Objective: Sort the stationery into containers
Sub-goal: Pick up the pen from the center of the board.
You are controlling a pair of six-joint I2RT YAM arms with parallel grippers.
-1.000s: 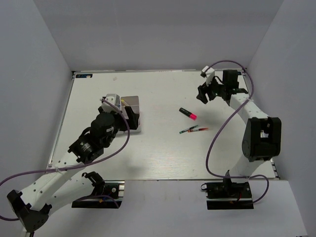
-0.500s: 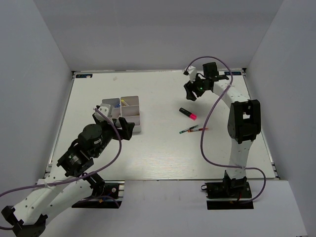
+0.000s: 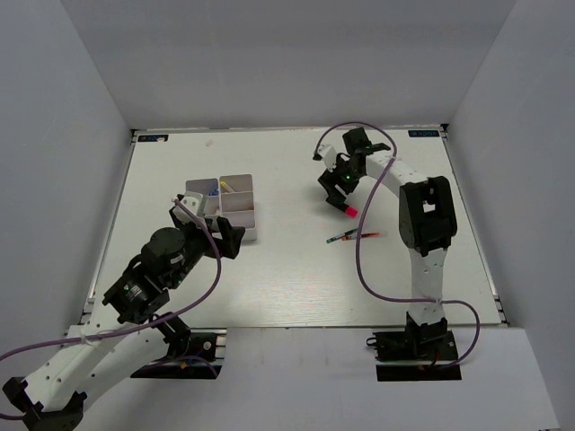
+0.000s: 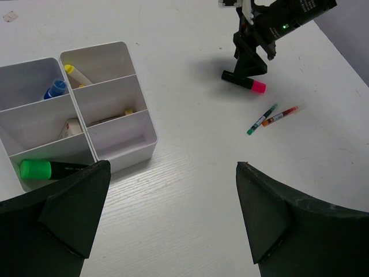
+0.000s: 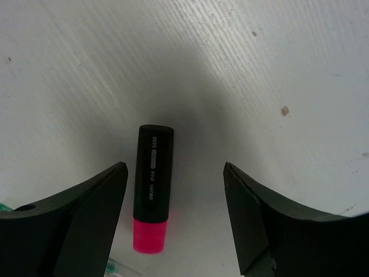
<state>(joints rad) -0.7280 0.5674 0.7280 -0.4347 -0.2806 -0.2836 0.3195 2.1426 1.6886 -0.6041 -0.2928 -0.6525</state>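
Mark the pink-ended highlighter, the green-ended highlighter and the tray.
pink-ended highlighter (image 5: 153, 173): right wrist view, black barrel.
green-ended highlighter (image 4: 33, 168): left wrist view, green cap.
tray (image 4: 135, 154): left wrist view, near outer wall.

A white worktop (image 3: 287, 278) with a fine wood grain is enclosed on three sides by plain pale grey walls: a back wall (image 3: 287, 63), a left wall (image 3: 54, 162) and a right wall (image 3: 530, 162). Small blue labels (image 3: 154, 137) are fixed at its far corners. Soft, even light is cast from above, and only blurred shadows are thrown. A few dark specks (image 5: 285, 109) are seen on the surface.
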